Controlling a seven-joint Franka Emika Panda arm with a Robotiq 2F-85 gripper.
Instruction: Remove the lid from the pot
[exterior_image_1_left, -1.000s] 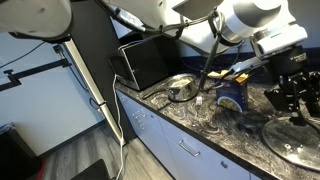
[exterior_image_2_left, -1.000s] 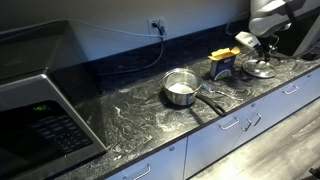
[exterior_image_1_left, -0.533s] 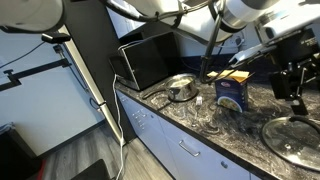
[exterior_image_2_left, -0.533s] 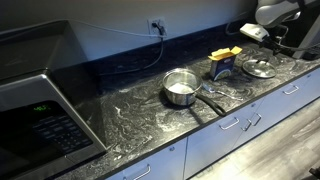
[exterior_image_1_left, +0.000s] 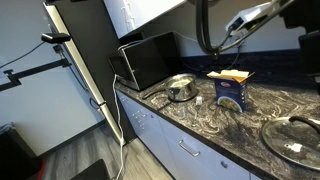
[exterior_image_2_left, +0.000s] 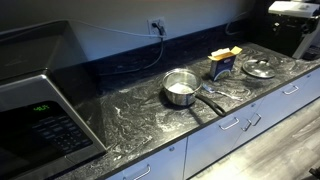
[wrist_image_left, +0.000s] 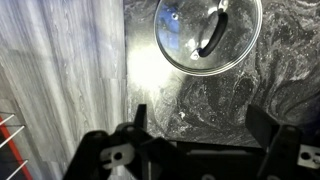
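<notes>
Hovering gripper (wrist_image_left: 198, 112), jaws spread wide, nothing held.
Lid (wrist_image_left: 205, 35) flat on countertop (wrist_image_left: 235, 100) beyond the fingertips, untouched; pot (exterior_image_2_left: 180, 87) uncovered, well away from the gripper.

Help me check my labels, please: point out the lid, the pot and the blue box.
the lid (wrist_image_left: 180, 35): wrist view, on the clear glass.
the pot (exterior_image_2_left: 180, 98): in an exterior view, on its front wall.
the blue box (exterior_image_1_left: 232, 96): in an exterior view, on its blue front face.
</notes>
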